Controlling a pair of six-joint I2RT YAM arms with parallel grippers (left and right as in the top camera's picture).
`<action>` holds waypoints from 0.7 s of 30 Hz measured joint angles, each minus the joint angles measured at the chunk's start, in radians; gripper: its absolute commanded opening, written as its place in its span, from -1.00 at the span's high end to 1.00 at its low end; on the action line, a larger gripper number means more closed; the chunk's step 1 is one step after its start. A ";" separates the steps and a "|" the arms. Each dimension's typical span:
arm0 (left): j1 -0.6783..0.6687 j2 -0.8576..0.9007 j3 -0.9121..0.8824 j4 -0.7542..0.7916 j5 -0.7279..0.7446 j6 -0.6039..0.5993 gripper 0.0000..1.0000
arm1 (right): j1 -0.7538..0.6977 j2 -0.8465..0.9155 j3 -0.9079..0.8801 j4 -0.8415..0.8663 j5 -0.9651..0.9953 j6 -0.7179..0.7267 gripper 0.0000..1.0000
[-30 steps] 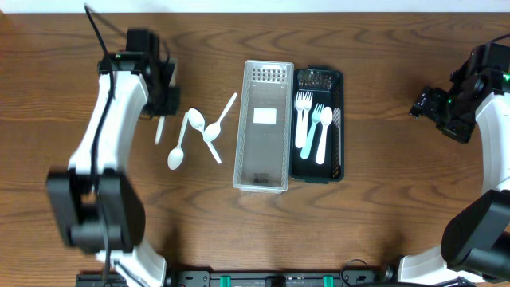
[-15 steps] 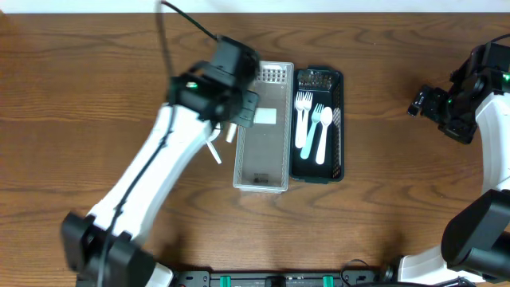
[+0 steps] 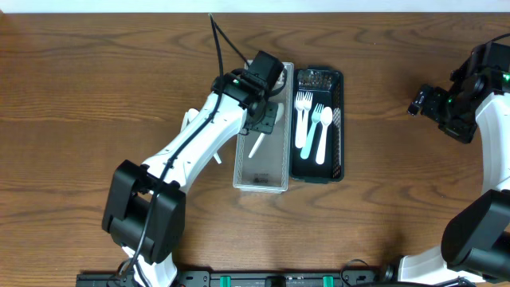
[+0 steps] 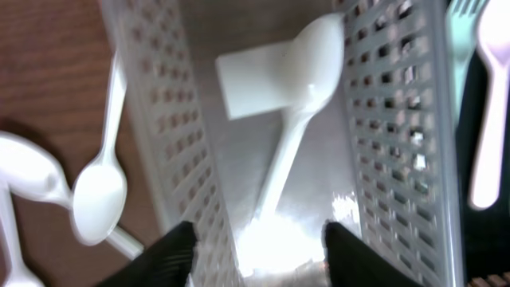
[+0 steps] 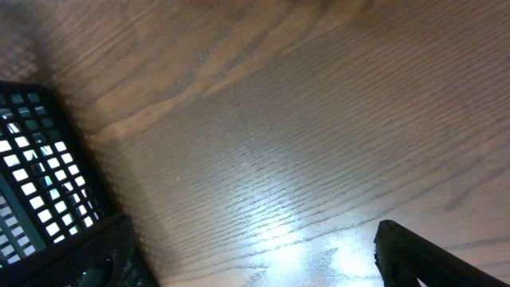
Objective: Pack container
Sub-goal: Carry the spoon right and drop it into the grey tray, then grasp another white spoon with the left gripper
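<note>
- The clear container (image 3: 259, 179) (image 4: 390, 119) is a long, narrow plastic bin standing mid-table, with small holes in rows along its walls and a smooth, glossy floor.
- One white spoon (image 3: 256, 146) (image 4: 307, 88), just let go, is still dropping into it, slightly slanted; its bowl is near one perforated wall and partly overlaps a white rectangular label (image 4: 251, 80).
- Touching the clear bin's right side is a black tray (image 3: 339, 119) (image 5: 36, 159) of open mesh. It holds a few white and pale green plastic utensils (image 3: 305, 102), forks among them, laid lengthwise side by side.
- The left tool (image 3: 269, 118) (image 4: 259, 247) hangs over the clear container with its dark fingers (image 4: 171, 251) spread apart. It grips nothing, and the spoon's handle end points into the gap between them.
- The right tool (image 3: 422, 102) (image 5: 255, 269) is off to the right, well apart from both bins. Its fingers (image 5: 422, 255) sit at the two lower corners of the wrist view, wide apart and empty, above bare wood with only a corner of the black tray nearby.
- Loose spoons (image 4: 100, 195) (image 3: 216, 156), also glossy white plastic, lie on the table (image 3: 96, 80) just left of the clear container, mostly hidden under the left arm from overhead.
- The table is dark brown wood with a strong, streaky grain.
</note>
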 measured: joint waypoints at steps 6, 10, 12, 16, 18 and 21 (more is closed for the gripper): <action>0.100 -0.102 0.012 -0.089 -0.042 -0.002 -0.16 | 0.000 0.000 0.000 0.000 0.000 0.000 -0.98; 0.221 -0.156 0.022 -0.116 -0.079 -0.003 -0.16 | 0.000 0.000 0.000 0.000 0.000 0.000 -0.99; 0.275 -0.150 0.014 -0.113 -0.089 -0.017 -0.16 | 0.000 0.000 0.000 0.002 0.000 0.000 -0.99; 0.336 -0.084 -0.030 -0.105 -0.101 -0.056 -0.15 | 0.000 0.000 0.000 0.007 0.000 0.000 -0.98; 0.352 -0.031 -0.042 -0.104 -0.102 -0.066 -0.16 | 0.000 0.000 0.000 0.008 0.000 0.000 -0.99; 0.377 0.040 -0.052 -0.104 -0.101 -0.048 -0.15 | 0.000 0.000 0.000 0.008 0.000 0.000 -0.99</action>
